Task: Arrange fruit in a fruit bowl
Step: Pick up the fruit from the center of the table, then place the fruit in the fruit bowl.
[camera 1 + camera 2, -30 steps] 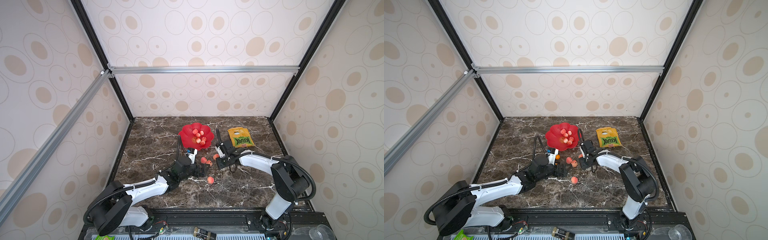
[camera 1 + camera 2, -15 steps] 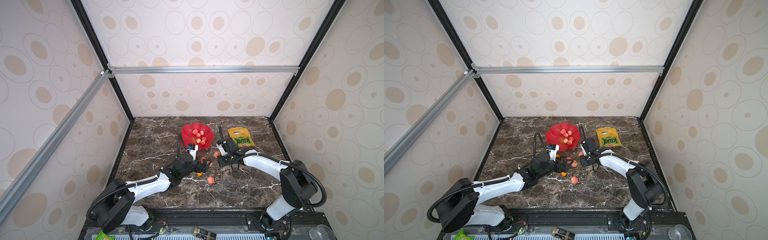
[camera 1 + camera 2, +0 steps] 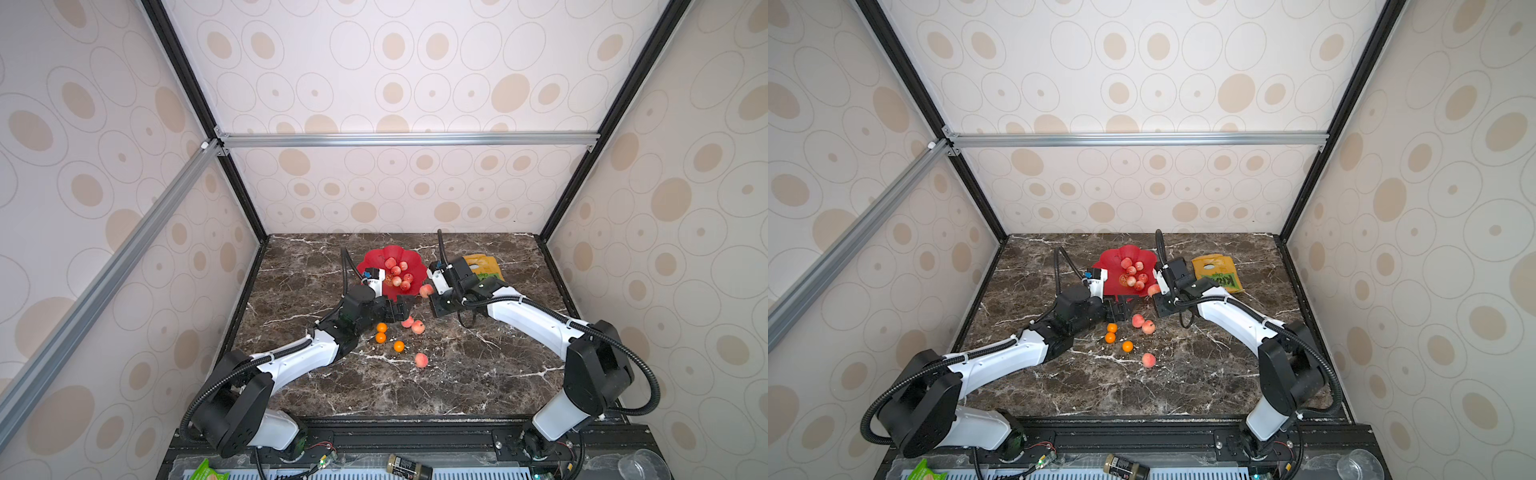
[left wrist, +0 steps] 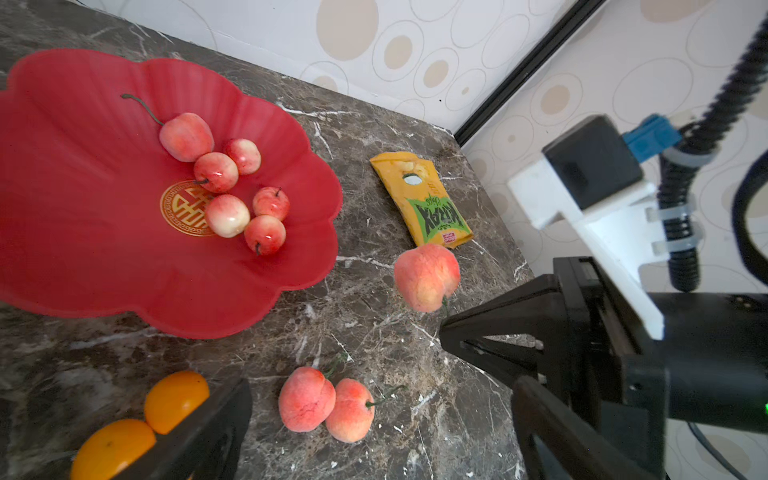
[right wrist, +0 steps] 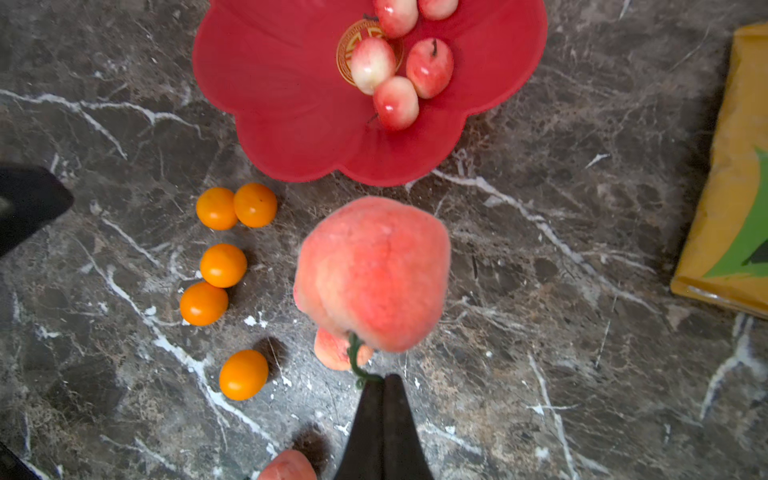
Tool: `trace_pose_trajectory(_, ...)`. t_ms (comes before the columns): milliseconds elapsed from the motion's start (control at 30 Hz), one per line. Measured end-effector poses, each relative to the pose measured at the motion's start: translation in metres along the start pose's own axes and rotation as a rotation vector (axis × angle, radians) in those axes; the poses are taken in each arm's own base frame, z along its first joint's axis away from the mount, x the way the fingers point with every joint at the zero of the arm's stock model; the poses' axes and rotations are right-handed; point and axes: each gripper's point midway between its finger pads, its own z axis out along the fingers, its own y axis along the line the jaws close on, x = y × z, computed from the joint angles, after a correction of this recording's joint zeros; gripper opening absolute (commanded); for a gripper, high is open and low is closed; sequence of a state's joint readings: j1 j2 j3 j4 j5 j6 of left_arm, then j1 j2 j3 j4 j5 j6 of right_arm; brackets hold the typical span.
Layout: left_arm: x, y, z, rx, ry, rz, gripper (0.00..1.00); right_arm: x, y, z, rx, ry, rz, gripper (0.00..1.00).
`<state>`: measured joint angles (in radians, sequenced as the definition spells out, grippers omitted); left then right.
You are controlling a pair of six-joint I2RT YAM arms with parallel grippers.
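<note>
The fruit is showing up in three kinds: fuzzy pink-red, peach-like pieces on thin green stems, glossy, apple-like ones, some paling to cream on one side, and smaller, smooth, bright orange balls.

One peach [image 5: 374, 274] is hanging by its green stem from the right tool [image 5: 382, 380], whose two black fingers are pressing together on that stem. It is dangling clear of the bench [image 3: 457, 374], just beside the near rim of the fruit bowl [image 4: 104, 257], between the bowl and the snack bag [image 4: 424, 208].

The fruit bowl is sitting toward the back of the bench. It is a shallow, glossy red flower shape with a scalloped petal rim and a round gold mark [image 4: 183, 208] at its centre. Six pink-red fruits [image 4: 227, 215] are resting inside it, bunching on and beside the gold mark and touching one another in a loose chain. The one farthest back is trailing a long curved stem.

The rest is lying loose on the bench in front of the bowl. A pair of peaches [image 4: 306, 399] is lying side by side and touching, and a lone peach [image 3: 421, 360] is sitting nearer the front edge. In the right wrist view five orange fruits [image 5: 223, 265] are showing: two touching just beside the bowl's rim, two more touching a little farther out, and one apart.

The left tool [image 3: 400, 311] is hovering low in front of the bowl with its fingers spread wide, gripping nothing, and one finger is overlapping two of the orange fruits in the left wrist view.

The yellow-green snack bag is lying flat beside the bowl, and what is inside it cannot be seen.
</note>
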<state>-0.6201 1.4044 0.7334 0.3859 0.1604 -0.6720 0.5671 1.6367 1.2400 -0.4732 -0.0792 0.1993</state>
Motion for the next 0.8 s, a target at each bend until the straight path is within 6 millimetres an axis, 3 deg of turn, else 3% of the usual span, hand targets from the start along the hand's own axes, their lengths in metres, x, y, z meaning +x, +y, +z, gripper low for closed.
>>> trace_pose_trajectory(433, -0.03, 0.038, -0.003, -0.057, -0.045, -0.038, 0.98, -0.045, 0.022, 0.035, -0.052, 0.021, -0.021, 0.0)
trace_pose_trajectory(800, -0.041, 0.066, -0.003, -0.106, -0.058, -0.064, 0.98, -0.075, 0.037, 0.085, -0.054, 0.054, -0.025, 0.0)
